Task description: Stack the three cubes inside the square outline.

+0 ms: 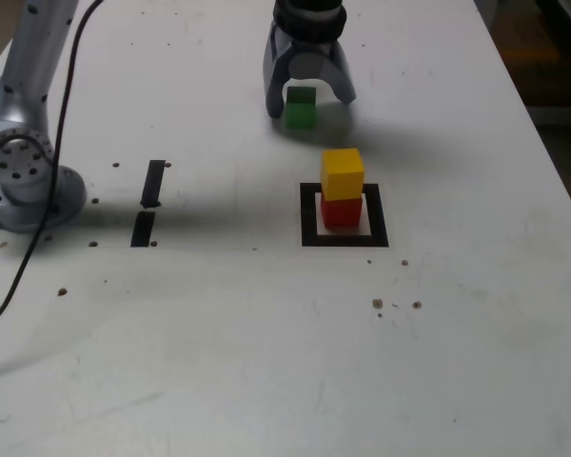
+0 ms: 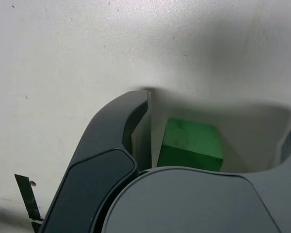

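A green cube (image 1: 301, 107) (image 2: 191, 143) rests on the white table at the back. My gripper (image 1: 310, 103) (image 2: 218, 116) hangs over it, open, with one finger on each side of the cube and a gap showing beside it. Nearer the front, a yellow cube (image 1: 343, 173) sits on top of a red cube (image 1: 342, 211). That red cube stands inside the square outline (image 1: 309, 217), a black border on the table. The gripper is behind that stack and slightly to the exterior view's left.
Two short black tape strips (image 1: 153, 183) (image 1: 143, 228) lie at the exterior view's left. The arm's grey base (image 1: 19, 171) stands at the far left with a black cable (image 1: 48, 190) trailing forward. The table's edge (image 1: 552, 162) runs down the right.
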